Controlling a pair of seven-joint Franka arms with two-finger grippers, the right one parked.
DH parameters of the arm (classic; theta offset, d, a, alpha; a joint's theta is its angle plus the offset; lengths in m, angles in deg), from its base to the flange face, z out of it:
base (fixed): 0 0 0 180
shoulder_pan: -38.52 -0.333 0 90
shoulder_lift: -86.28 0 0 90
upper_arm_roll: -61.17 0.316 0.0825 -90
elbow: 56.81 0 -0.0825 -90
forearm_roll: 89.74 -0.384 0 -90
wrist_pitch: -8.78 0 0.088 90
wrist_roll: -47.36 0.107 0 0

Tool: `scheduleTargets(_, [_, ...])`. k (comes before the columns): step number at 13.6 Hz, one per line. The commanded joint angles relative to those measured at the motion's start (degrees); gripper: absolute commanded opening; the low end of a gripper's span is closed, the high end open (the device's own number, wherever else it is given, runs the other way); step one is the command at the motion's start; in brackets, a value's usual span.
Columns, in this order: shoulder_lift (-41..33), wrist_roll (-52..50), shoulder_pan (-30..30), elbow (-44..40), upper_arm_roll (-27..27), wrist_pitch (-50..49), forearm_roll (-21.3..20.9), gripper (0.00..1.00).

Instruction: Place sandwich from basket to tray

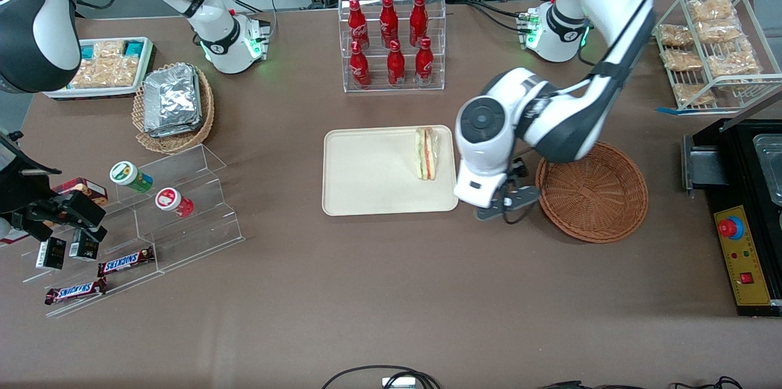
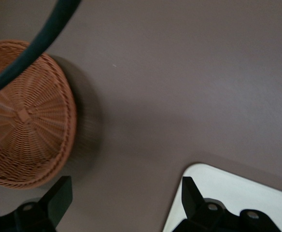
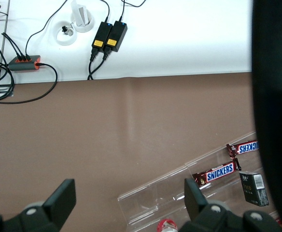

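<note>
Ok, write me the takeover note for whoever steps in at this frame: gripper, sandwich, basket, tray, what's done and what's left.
Gripper: open, holding nothing, over bare table between the tray and the basket.
Sandwich: lying on the tray, near the edge closest to the basket, free of the fingers.
Basket: nothing in it.
Done: sandwich is out of the basket and on the tray.
Left: probably only pulling the arm away; no further pick seems needed.

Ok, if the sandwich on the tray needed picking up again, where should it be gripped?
Come from above and pinch the sandwich across its flat bread faces; it stands on edge on the tray. The open gripper hangs between tray and basket.
</note>
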Motion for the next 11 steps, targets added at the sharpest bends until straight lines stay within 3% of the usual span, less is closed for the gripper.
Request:
scheduleTargets(1, [-3.0, 0.0, -2.0, 0.6, -0.4, -2.0, 0.9, 1.0])
scheduleTargets(5, [-4.4, 1.6, -3.6, 0.6, -0.4, -3.4, 1.0, 1.0])
scheduleTargets(8, [-9.2, 11.5, -7.0, 0.8, 0.7, -4.6, 6.8, 1.0])
scheduleTargets(11, [-15.9, 25.4, -6.8, 1.1, 8.7, -7.8, 14.4, 1.0])
